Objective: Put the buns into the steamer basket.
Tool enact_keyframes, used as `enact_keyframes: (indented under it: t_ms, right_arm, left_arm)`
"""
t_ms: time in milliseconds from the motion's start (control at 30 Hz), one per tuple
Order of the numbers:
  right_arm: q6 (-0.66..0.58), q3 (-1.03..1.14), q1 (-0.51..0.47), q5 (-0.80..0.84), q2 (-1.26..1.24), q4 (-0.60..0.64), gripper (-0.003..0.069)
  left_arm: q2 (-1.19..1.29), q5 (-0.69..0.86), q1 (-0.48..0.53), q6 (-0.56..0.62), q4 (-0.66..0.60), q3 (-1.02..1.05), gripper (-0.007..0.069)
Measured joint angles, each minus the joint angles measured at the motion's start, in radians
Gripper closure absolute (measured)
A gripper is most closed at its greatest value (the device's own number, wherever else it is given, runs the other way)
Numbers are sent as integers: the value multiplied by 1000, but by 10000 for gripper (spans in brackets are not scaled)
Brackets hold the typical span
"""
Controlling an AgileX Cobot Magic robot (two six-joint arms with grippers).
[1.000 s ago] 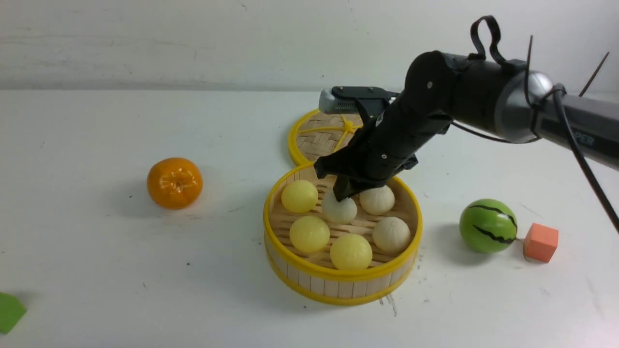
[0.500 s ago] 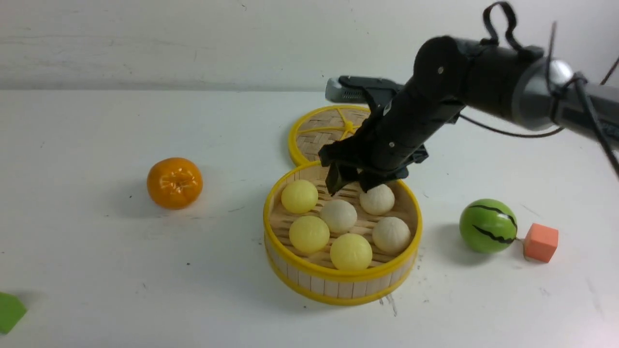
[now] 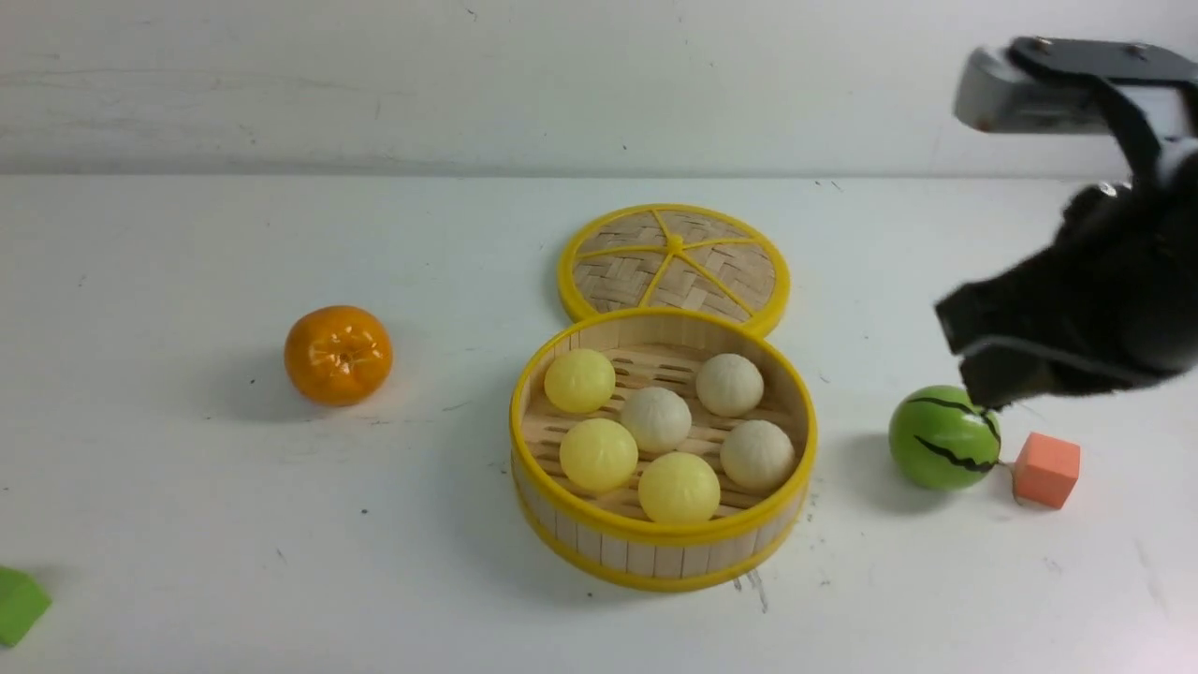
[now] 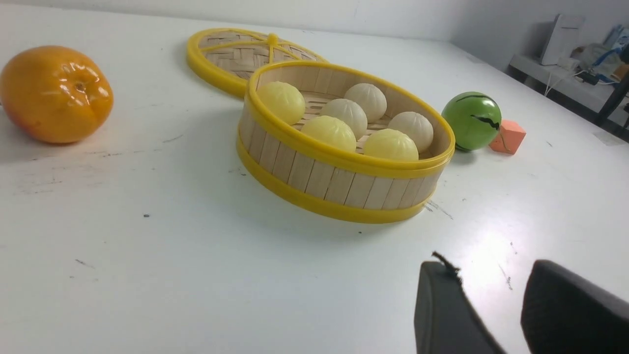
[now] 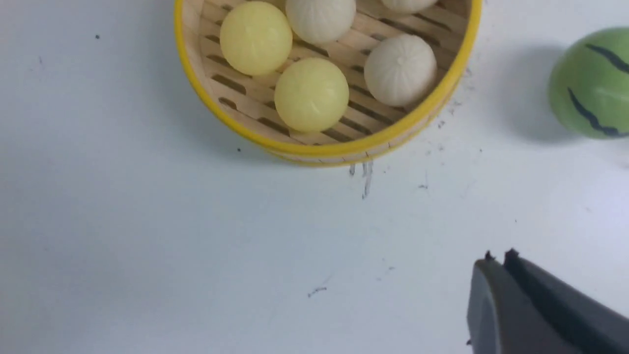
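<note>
Sitting in the steamer basket [image 3: 663,552] near the middle of the table are all six buns [image 3: 656,418]. The left gripper [image 4: 496,314] waits nearer, jaws apart, holding nothing. The right gripper [image 3: 983,374] hangs by the right edge, jaws closed and empty. I think the job looks done; arms should stay clear of the basket.

No readable text, label, brand or number shows anywhere.

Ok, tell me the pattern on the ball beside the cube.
Green ball with wavy black stripes; the front view shows it clearly.
</note>
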Motion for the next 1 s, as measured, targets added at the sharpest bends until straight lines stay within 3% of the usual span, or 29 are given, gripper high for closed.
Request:
enact_keyframes:
  t_ms: [267,567,733,800,1000]
  right_arm:
    - [0,230,0,8,-282,-2,678]
    - [-21,282,-20,94,-478,-27,678]
    - [-99,489,-179,-154,-716,-48,678]
    - [-113,680,-265,-325,-887,-48,678]
    - [-120,1132,-335,-642,-1187,-165,676]
  left_arm:
    - [0,0,0,0,0,0,386]
    - [0,0,0,0,0,0,386]
    - [0,0,0,0,0,0,386]
    - [0,0,0,0,0,0,386]
    - [0,0,0,0,0,0,386]
